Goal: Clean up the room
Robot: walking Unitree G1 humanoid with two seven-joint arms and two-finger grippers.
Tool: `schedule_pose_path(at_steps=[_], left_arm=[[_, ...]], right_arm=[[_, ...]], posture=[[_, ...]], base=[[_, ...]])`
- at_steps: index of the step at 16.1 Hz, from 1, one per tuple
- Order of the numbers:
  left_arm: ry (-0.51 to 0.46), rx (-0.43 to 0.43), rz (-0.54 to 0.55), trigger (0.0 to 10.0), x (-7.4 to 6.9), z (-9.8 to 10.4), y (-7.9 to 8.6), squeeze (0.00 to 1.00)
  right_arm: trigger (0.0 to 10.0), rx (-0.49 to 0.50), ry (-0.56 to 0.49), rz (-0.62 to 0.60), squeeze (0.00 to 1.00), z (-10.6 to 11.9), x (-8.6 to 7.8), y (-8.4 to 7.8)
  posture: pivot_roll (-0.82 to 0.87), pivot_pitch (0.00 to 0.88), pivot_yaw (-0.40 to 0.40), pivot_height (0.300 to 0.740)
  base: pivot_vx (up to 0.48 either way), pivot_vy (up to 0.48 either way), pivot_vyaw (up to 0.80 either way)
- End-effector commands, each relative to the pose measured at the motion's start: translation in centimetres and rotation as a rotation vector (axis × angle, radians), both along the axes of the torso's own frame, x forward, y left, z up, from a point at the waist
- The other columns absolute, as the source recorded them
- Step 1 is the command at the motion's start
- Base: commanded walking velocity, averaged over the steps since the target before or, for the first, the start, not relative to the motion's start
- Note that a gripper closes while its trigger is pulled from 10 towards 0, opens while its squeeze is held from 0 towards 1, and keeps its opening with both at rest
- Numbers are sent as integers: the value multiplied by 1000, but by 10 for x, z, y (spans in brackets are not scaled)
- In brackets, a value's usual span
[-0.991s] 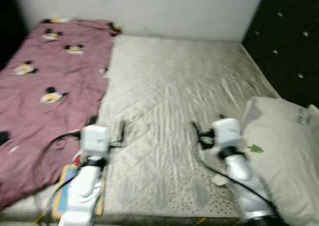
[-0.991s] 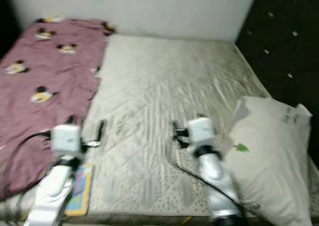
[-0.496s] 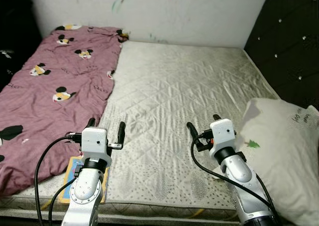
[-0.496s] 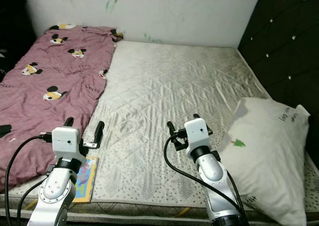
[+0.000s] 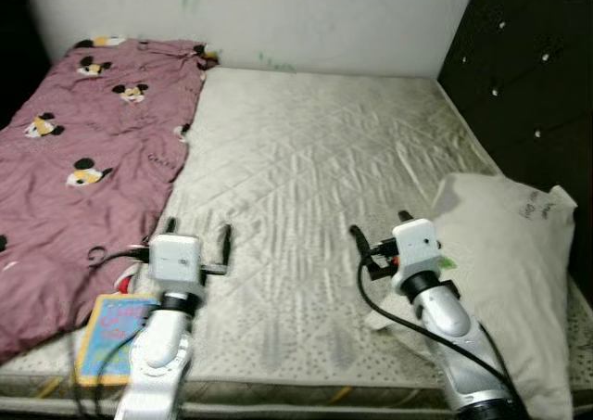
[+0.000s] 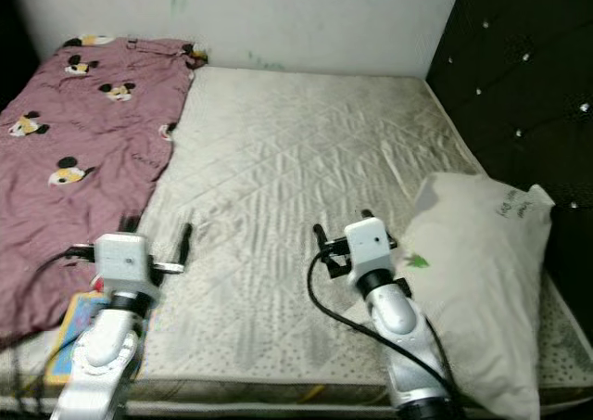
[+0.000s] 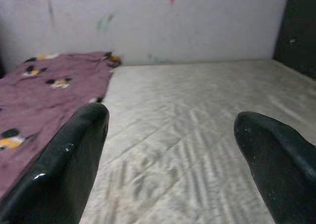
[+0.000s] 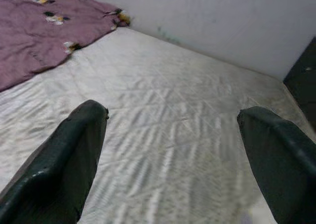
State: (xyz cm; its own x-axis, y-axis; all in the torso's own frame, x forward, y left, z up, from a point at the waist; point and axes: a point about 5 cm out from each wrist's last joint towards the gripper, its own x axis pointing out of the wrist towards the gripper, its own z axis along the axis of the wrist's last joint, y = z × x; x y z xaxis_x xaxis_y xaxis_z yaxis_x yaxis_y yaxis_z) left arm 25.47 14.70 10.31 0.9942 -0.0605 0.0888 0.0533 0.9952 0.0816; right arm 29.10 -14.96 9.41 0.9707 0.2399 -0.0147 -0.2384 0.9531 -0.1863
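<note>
So far little looks tidied: my left tool [image 5: 196, 235] and right tool [image 5: 378, 232] hover spread apart, empty, over the bare quilted mattress [image 5: 315, 160]; crumpled maroon cartoon-print blanket [image 5: 74, 151] covers its left edge, white pillow [image 5: 510, 272] slumps at its right edge.

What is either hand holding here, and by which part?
Nothing. The left hand and right hand are both open and empty above the mattress.
</note>
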Motion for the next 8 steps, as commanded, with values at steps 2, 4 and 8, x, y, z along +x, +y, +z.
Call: schedule_pose_path(at_steps=[2,4,8], left_arm=[[10,12,13,10000,0,-1,5,0],[10,14,11,10000,-1,-1,4,0],[7,0,9,10000,-1,-1,4,0]], right_arm=[[10000,17,-8,-3,0,2,0,2],[10000,19,-10,-3,0,2,0,1],[10000,24,-10,-4,0,2,0,1]], posture=[[-19,64,-62,740],[-18,65,-62,740],[-18,66,-63,740]], base=[[0,-480,0],[0,-454,0],[0,-113,0]])
